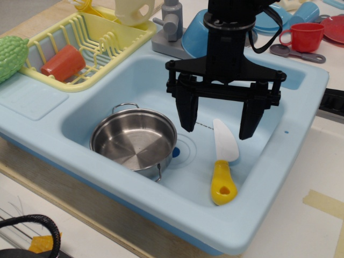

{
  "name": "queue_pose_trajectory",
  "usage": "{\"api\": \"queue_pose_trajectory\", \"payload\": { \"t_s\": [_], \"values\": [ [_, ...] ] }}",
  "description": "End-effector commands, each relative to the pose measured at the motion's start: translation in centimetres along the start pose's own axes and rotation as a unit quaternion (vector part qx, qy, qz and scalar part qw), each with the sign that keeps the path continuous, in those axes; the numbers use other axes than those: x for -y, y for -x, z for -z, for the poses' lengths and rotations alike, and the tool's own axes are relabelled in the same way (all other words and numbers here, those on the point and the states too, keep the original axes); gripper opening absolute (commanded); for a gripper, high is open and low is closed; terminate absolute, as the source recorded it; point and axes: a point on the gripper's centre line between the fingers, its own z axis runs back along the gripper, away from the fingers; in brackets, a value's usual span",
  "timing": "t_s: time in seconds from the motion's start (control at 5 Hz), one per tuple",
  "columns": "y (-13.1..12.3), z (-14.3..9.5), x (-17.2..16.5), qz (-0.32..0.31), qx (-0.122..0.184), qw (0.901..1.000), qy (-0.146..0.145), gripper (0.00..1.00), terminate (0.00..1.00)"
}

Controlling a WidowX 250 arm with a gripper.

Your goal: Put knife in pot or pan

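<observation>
Jaws spread wide, the gripper (219,129) is hanging released over the sink (301,107); below, near its front-right corner, the knife (223,162) is lying flat, while the steel pot (134,141) is sitting front-left, well apart.

White-bladed, yellow-handled knife (223,163) lies flat just right of the upright steel pot (134,141).

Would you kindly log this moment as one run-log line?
gripper: open, above knife blade | knife: flat on sink floor, not grasped | pot: empty, left of knife
</observation>
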Motion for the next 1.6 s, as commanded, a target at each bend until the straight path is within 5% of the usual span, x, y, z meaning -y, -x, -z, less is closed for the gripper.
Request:
{"api": "queue_pose_trajectory", "payload": {
  "t_s": [0.0,1.4],
  "values": [
    [0.0,0.0,0.0,0.000,0.000,1.0000,0.000,1.00,0.00],
    [-0.4,5.0,-0.3,-0.042,-0.045,0.9956,0.071,1.00,0.00]
  ]
}}
